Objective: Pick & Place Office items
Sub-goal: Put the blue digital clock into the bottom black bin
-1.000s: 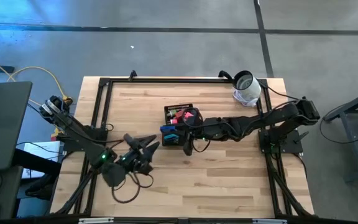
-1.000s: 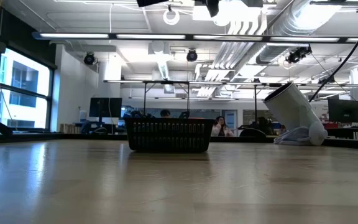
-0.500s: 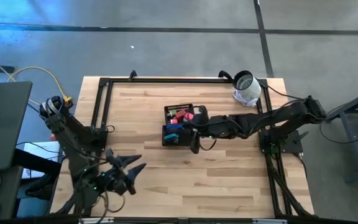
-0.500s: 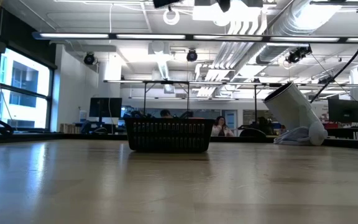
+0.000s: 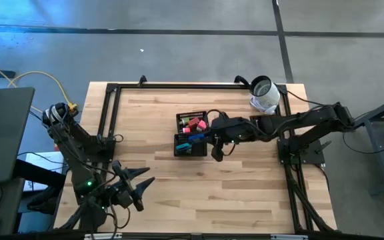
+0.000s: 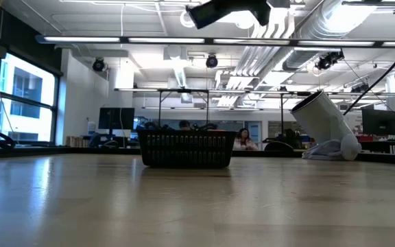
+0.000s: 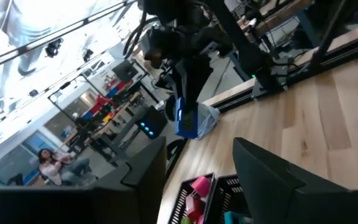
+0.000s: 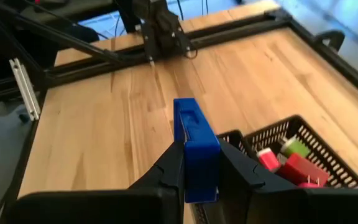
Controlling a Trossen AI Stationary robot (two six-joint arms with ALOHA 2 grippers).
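The black mesh tray (image 5: 177,120) stands mid-table and holds small red, pink, green and teal pieces (image 8: 298,168). It also shows in the low view (image 6: 186,149). My right gripper (image 5: 203,135) hangs above the tray's near side, shut on a blue block (image 8: 194,146). The left wrist view shows that block (image 7: 187,121) in the air over the tray (image 7: 225,183). My left gripper (image 5: 141,187) is open and empty near the table's near left corner. My right gripper pinches the blue block's two broad sides (image 8: 197,177) between its two fingers (image 8: 235,168). The block sticks out beyond the fingertips. In the left wrist view the fingers point down and the block hangs below them, clear of the tray.
A white-and-grey roll (image 5: 264,93) lies tilted at the table's far right corner, also seen in the low view (image 6: 324,127). A black metal frame (image 5: 112,100) runs along the table's edges. Bare wood lies to the left of and in front of the tray.
My left arm has drawn back from the middle of the table toward the near left corner, its gripper staying open. My right arm has shifted a little toward the right above the tray, and its wrist now shows tilted at the top of the low view.
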